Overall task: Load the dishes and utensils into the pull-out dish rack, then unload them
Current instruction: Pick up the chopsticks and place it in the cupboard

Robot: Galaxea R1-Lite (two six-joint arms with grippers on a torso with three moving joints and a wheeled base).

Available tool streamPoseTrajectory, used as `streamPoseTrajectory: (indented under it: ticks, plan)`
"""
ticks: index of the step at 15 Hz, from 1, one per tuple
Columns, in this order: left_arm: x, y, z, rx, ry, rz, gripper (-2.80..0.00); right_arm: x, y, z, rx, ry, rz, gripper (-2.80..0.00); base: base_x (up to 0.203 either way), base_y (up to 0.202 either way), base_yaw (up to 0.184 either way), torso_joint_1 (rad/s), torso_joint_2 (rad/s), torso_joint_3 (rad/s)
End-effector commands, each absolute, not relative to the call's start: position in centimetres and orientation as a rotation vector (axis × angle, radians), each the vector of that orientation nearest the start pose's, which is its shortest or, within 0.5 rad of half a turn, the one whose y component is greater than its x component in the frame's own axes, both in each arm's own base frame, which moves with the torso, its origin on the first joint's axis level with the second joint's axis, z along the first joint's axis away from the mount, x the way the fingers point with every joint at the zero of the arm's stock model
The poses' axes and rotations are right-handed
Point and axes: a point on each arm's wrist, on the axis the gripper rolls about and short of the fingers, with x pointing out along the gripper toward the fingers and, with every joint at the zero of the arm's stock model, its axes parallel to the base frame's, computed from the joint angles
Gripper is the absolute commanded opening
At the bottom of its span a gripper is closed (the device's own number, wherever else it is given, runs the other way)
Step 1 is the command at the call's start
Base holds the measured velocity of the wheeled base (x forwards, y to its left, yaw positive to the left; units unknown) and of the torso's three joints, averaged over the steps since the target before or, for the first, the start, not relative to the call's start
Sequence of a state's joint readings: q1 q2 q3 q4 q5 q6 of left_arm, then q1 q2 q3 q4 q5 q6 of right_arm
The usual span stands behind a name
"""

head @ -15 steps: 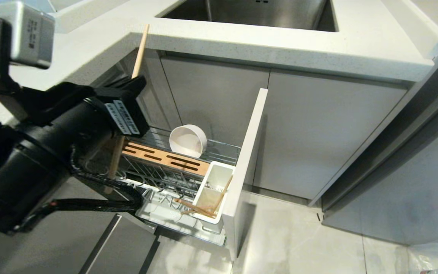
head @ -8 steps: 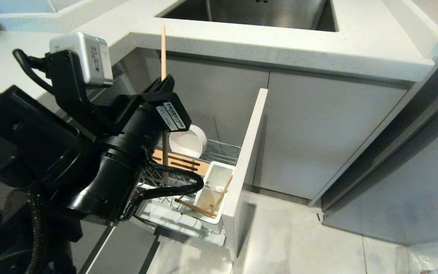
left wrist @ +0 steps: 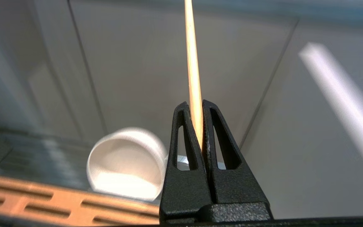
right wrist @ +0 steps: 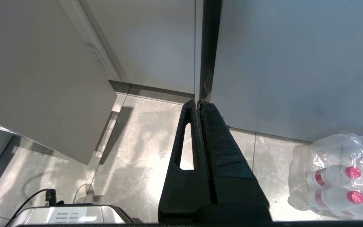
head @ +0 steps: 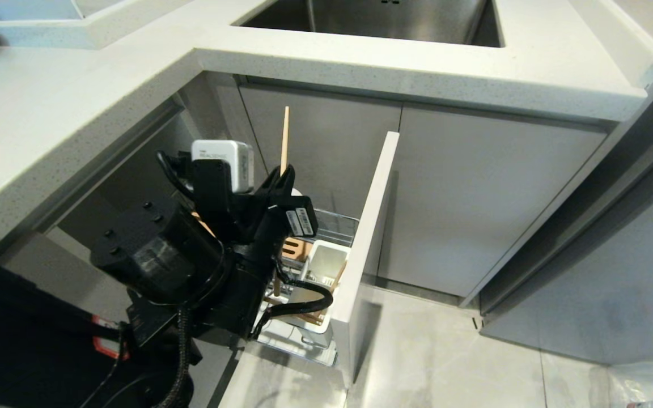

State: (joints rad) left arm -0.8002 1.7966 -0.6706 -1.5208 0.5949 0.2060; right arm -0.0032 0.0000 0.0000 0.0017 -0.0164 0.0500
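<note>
Below the pale surface (head: 77,107), the pull-out dish rack (head: 335,224) stands open. Above its white cup (head: 326,266), our left claw (left wrist: 194,110) pinches one chopstick (left wrist: 193,63) mid-length: light, stiff, slippery; we'd grip firmly.

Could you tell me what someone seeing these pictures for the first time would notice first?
Most striking is the left gripper, shut on a single wooden chopstick that stands nearly upright above the pulled-out dish rack under the counter. Just beyond it, a white bowl lies tipped on its side in the rack, behind the orange-wood strip. The right gripper is shut and empty, over the floor near a pack of bottles.
</note>
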Motion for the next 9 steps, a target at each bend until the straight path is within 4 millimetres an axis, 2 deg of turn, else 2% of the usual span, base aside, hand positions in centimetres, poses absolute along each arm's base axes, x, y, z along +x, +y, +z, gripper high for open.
streamPoseTrajectory:
  ticks: [1,7,9]
  plan:
    - [23.5,-21.1,18.2,-0.003,-0.267,-0.146,-2.8,-2.3,0.0,7.5,0.051,0.003,-0.02,-2.8,0.0,0.0,0.0,0.0,0.0,0.0]
    - [25.7,-21.4,14.8,-0.047,-0.186,-0.168,-2.8,-2.3,0.0,7.5,0.051,0.003,-0.02,-2.8,0.0,0.0,0.0,0.0,0.0,0.0]
    - [25.3,-21.1,16.0,-0.057,-0.217,-0.17,-2.8,-2.3,0.0,7.5,0.051,0.003,-0.02,-2.8,0.0,0.0,0.0,0.0,0.0,0.0]
